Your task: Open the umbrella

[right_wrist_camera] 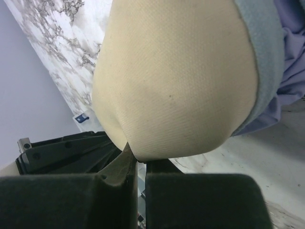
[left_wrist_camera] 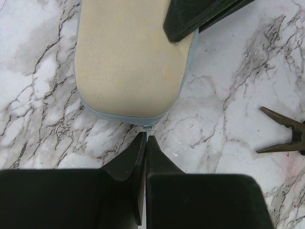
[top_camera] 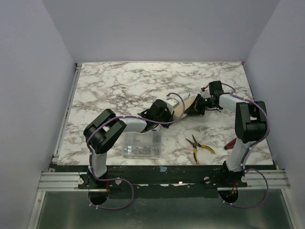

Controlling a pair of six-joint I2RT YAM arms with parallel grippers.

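The umbrella (top_camera: 179, 105) lies bundled in its cream sleeve at the middle of the marble table, between my two grippers. In the left wrist view the sleeve's rounded end (left_wrist_camera: 128, 62) has a grey-blue trim, with a small metal zipper pull (left_wrist_camera: 148, 128) at its tip. My left gripper (left_wrist_camera: 146, 137) is shut on that pull. My right gripper (right_wrist_camera: 139, 160) is shut, pinching the cloth on the sleeve's side. Lilac canopy fabric (right_wrist_camera: 291, 71) shows beside the sleeve's trim. The shaft is hidden.
A clear plastic box of screws (top_camera: 141, 144) sits near the left arm. Yellow-handled pliers (top_camera: 199, 147) lie at the front right, their jaws showing in the left wrist view as the pliers' tips (left_wrist_camera: 283, 136). A red-handled tool (top_camera: 230, 143) lies by the right arm's base.
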